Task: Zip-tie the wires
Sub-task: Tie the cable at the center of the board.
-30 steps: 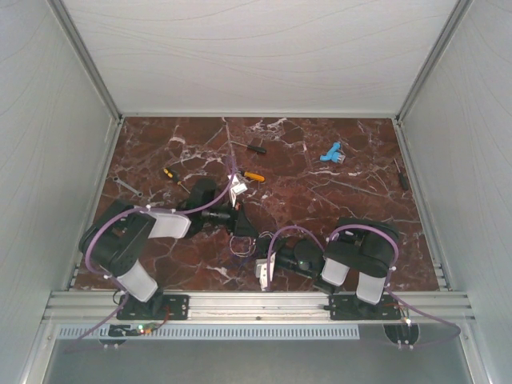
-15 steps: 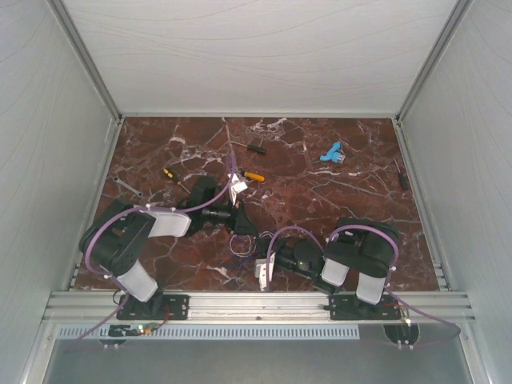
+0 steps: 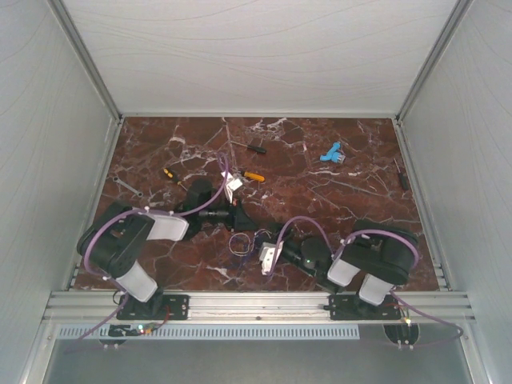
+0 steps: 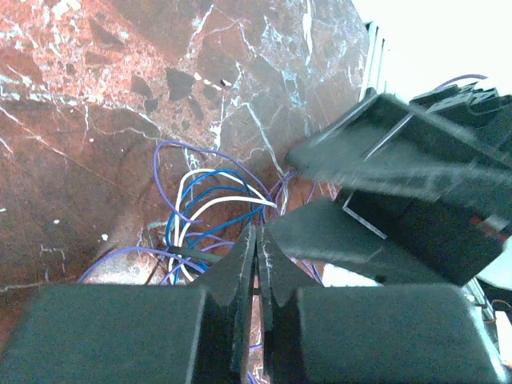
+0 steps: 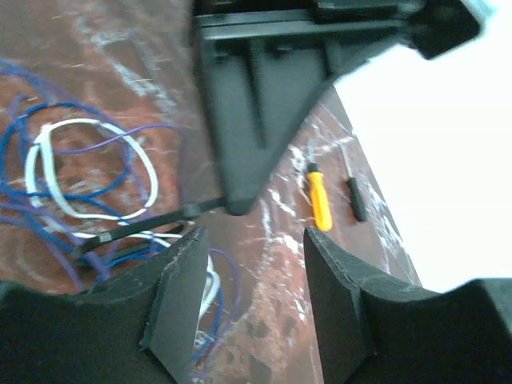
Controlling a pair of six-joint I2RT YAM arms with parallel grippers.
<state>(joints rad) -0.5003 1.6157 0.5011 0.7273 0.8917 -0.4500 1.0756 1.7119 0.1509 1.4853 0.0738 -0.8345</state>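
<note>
While looking down from overhead, picking out the wires: a small loose curl of blue, purple and white strands, lying on the reddish marble worktop, towards the near edge, right between the two arms. Now to the left claw: squeezed fully shut, no gap between the fingers, tips low over the bundle. Pinches the tail of a black zip tie, going by the right wrist view, with the strap running from the claw tip down across the strands. Cannot tell whether wrapped right round the bundle or merely lying over it. Across to the right claw: jaws apart, nothing between them but marble and a few stray loops beneath. Hovers just beside the bundle on its right, facing the left claw, close but not touching. Shows up only as a blurred dark shape on the left wrist view. Further back on the worktop, well apart from the bundle: an orange-handled screwdriver, a black-handled screwdriver behind it, a yellow-and-black screwdriver off to the left, a small spanner near the left wall, a blue plastic piece at the back right, and one more dark tool by the right wall.
</note>
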